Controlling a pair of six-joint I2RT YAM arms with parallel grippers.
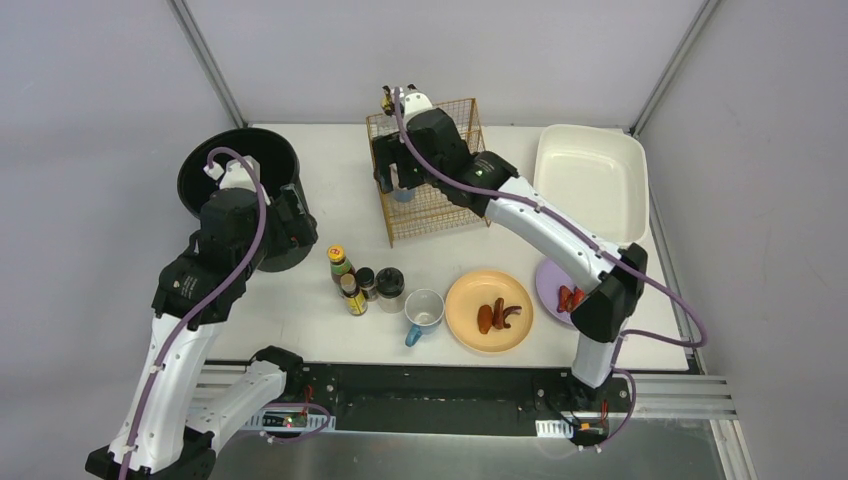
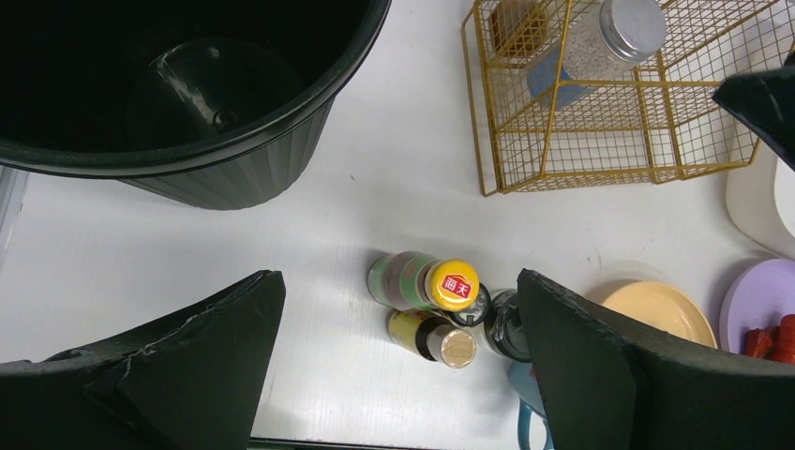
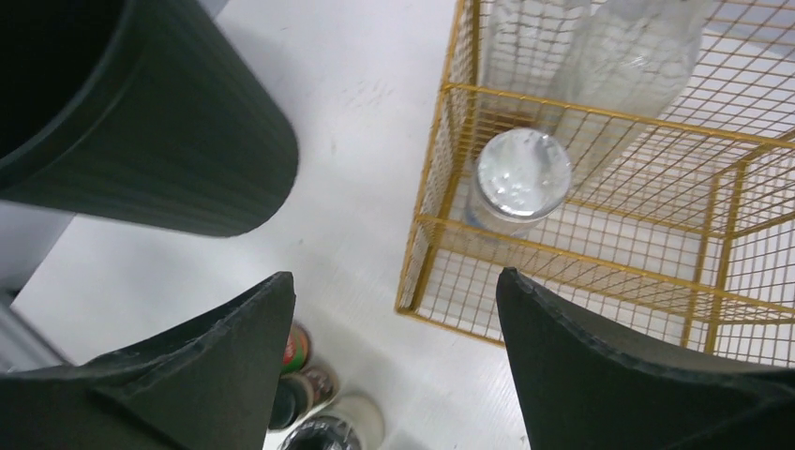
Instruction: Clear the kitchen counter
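The white kitchen counter (image 1: 330, 190) carries a cluster of bottles: a yellow-capped one (image 2: 455, 284), a gold-capped one (image 2: 457, 347) and two dark-lidded jars (image 1: 389, 288). A mug (image 1: 423, 312) stands beside them. An orange plate (image 1: 489, 311) holds sausages and a purple plate (image 1: 556, 287) holds red food. My left gripper (image 2: 398, 281) hangs open above the bottles, beside the black bin (image 1: 240, 185). My right gripper (image 3: 394, 279) is open and empty over the front left corner of the gold wire rack (image 1: 430, 200). A silver-lidded jar (image 3: 523, 175) stands upright inside the rack.
A cream tub (image 1: 590, 180) sits at the back right, just behind the purple plate. A small bottle (image 1: 387, 100) shows at the rack's far corner. The black rail (image 1: 440, 385) runs along the counter's front edge. Grey walls enclose the back and sides.
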